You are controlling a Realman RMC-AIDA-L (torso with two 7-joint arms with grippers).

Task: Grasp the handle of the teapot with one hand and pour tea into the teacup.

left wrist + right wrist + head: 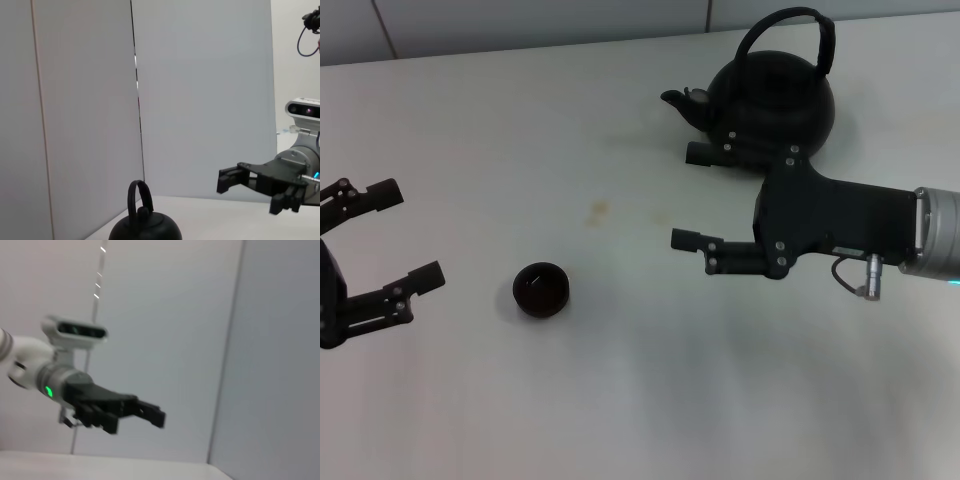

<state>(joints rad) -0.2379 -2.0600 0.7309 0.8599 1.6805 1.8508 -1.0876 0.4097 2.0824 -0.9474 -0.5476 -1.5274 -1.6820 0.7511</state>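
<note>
Reaching in from the robot's right, the right gripper (pixel 692 197) has its jaws spread wide and holds nothing. One finger (pixel 696 240) points out over bare tabletop, and the other (pixel 703 154) hovers in front of the teapot (pixel 775 105) near its spout. From the left wrist view the same gripper (pixel 252 192) shows its fingers parted, hanging above the surface.

Just beyond those jaws stands the teapot, a large round matte-black pot, squat and kettle-shaped, resting upright on the table (pixel 620 350). Its short spout (pixel 675 99) juts toward the robot's left, past the upper finger. A small knob sits on the lid, seen in the left wrist view (pixel 143 212). Over the top arches the handle (pixel 785 25), a thick black hoop running from side to side, standing tall and untouched; it lies well outside the jaws, above and behind them.

Out in front of the open jaws, toward the robot's left, the teacup (pixel 541 290) sits alone on the white surface: tiny, black, low and bowl-like, without a handle, its mouth upward.

Farther on, the left gripper (pixel 405 232) waits at the table's left edge, fingers released and apart, with the cup just beside its fingertips.
</note>
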